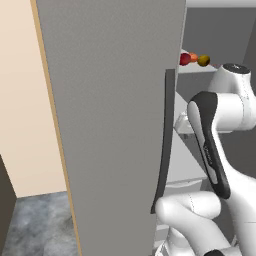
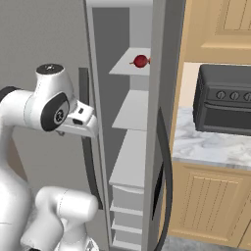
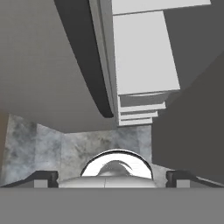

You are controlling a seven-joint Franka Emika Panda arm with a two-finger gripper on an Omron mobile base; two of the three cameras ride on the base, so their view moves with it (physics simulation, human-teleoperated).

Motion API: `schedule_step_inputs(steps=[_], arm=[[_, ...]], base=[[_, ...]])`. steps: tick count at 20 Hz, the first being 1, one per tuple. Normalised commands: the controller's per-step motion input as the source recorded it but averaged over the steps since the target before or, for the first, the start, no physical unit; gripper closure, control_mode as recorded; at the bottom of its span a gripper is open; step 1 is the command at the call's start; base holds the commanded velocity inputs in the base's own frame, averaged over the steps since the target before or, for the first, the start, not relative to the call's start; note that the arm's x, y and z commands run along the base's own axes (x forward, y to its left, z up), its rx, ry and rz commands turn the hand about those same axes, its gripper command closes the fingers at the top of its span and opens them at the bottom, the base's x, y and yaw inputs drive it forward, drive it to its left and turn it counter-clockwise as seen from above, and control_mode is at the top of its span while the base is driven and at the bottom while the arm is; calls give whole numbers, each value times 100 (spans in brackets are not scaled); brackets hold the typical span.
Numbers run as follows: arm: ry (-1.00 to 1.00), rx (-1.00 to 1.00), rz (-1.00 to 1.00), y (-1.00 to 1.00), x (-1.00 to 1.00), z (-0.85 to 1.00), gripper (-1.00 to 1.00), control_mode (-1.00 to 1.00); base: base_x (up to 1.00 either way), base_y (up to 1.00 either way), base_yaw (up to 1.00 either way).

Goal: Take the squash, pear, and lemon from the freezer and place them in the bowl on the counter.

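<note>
The freezer stands open, its broad grey door (image 1: 110,125) swung out with the long dark handle (image 1: 164,150) along its edge. On an upper inner shelf (image 2: 128,63) lie three small round items: a red one (image 1: 185,59), an orange one (image 1: 193,57) and a yellow-brown one (image 1: 203,60). They are too small to tell which is the squash, pear or lemon. In the right base view only the red one (image 2: 140,61) shows. My gripper (image 3: 112,179) is open and holds nothing. It points down beside the door handle (image 3: 89,61), well below that shelf. The bowl is out of view.
A dark toaster oven (image 2: 223,100) sits on the marble counter (image 2: 206,147) right of the freezer, above wooden cabinet doors (image 2: 206,206). Lower grey shelves (image 3: 142,52) and drawers (image 3: 138,109) fill the freezer interior. Grey stone floor (image 3: 83,146) lies below.
</note>
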Motion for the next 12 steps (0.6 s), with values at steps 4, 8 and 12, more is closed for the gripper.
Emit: schedule_step_inputs(steps=[4, 8, 12], arm=[[0, 0, -1, 0, -44, 0, -100, -100], [-1, -3, 0, 0, -69, 1, -100, -100], [0, -2, 0, 0, -54, 20, -100, -100]], base=[[0, 0, 0], [0, 0, 0], [0, 0, 0]])
